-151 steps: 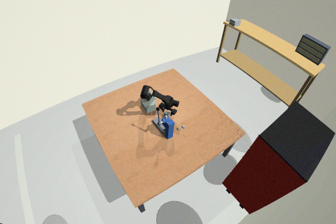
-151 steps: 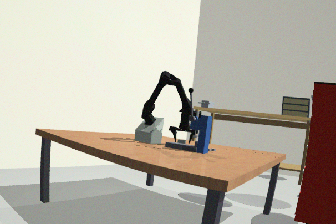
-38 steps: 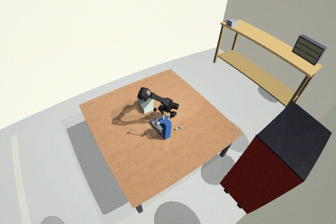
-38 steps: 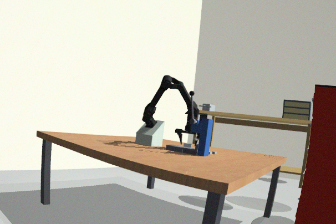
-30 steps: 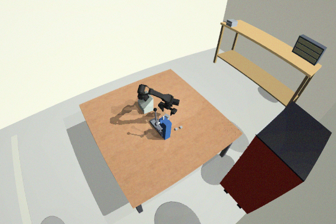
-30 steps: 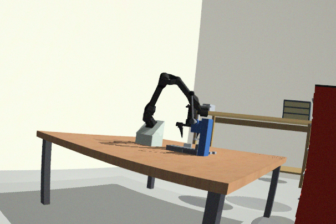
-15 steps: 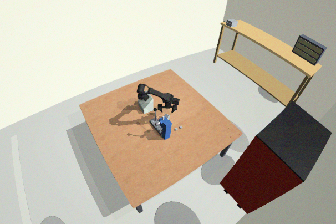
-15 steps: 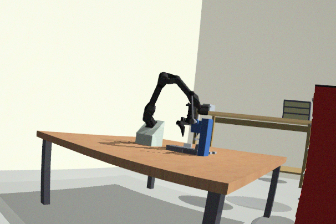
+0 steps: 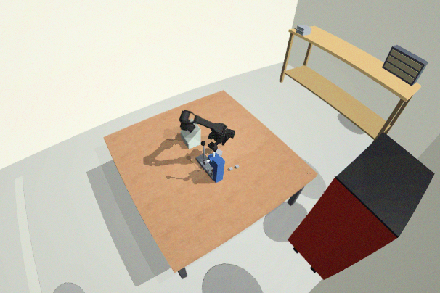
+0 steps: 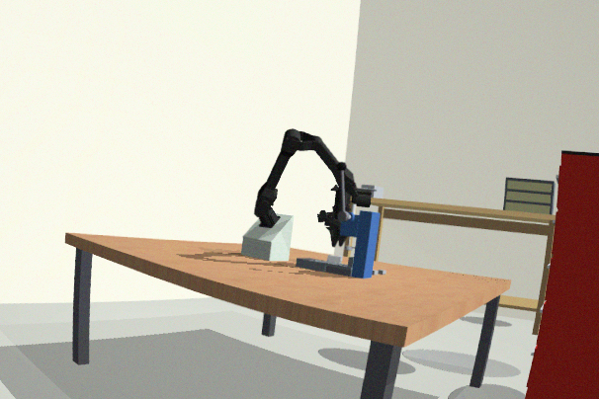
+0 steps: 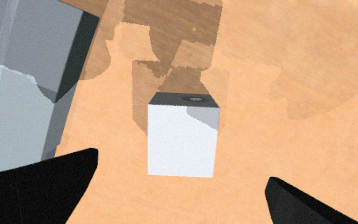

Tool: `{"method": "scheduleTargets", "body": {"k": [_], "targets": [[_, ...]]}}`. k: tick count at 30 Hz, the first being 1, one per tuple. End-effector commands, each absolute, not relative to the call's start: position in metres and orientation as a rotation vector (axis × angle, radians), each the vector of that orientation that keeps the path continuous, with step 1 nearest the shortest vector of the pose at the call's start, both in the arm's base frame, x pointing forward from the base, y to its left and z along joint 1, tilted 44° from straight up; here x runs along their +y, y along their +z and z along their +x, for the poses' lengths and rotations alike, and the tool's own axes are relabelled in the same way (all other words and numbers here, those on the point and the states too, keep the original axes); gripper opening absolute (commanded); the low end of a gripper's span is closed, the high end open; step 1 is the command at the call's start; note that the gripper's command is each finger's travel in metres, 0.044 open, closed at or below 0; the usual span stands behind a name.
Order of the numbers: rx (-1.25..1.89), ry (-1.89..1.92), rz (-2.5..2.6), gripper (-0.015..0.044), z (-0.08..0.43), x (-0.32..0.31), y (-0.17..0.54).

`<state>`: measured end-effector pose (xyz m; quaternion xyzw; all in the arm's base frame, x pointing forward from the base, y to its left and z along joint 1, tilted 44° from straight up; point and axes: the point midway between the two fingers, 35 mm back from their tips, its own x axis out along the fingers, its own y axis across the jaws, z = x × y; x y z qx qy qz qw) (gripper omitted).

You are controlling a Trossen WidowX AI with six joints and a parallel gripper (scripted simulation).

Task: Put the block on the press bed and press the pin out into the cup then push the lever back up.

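Observation:
The pale block (image 9: 218,152) (image 10: 334,259) (image 11: 181,142) lies on the table beside the press, behind it in the exterior view. In the wrist view, its dark side shows a small round ring. My gripper (image 10: 337,243) (image 11: 182,165) is open and empty above the block, with a finger on either side of it in the wrist view. The press has a blue column (image 9: 218,170) (image 10: 368,247) and a dark grey base (image 9: 202,162) (image 10: 308,264). Its lever (image 9: 204,151) (image 10: 343,193) stands upright. The cup and the pin cannot be made out.
Two small grey pieces (image 9: 233,167) (image 10: 382,272) lie on the table (image 9: 167,217) (image 10: 227,281) beyond the blue column. The grey press part (image 11: 45,45) is close to the block's left in the wrist view. The upright lever stands close to my arm (image 9: 208,123) (image 10: 328,155) in the exterior view.

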<state>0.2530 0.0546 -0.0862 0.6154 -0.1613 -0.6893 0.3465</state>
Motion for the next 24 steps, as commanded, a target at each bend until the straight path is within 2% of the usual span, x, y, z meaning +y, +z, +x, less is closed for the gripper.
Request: {"method": "scheduleTargets", "body": {"k": [1, 24], "targets": [[-0.305, -1.778, 1.504, 0.044, 0.252, 0.051, -0.088], [-0.305, -1.777, 1.503, 0.044, 0.253, 0.03, -0.11]]}}
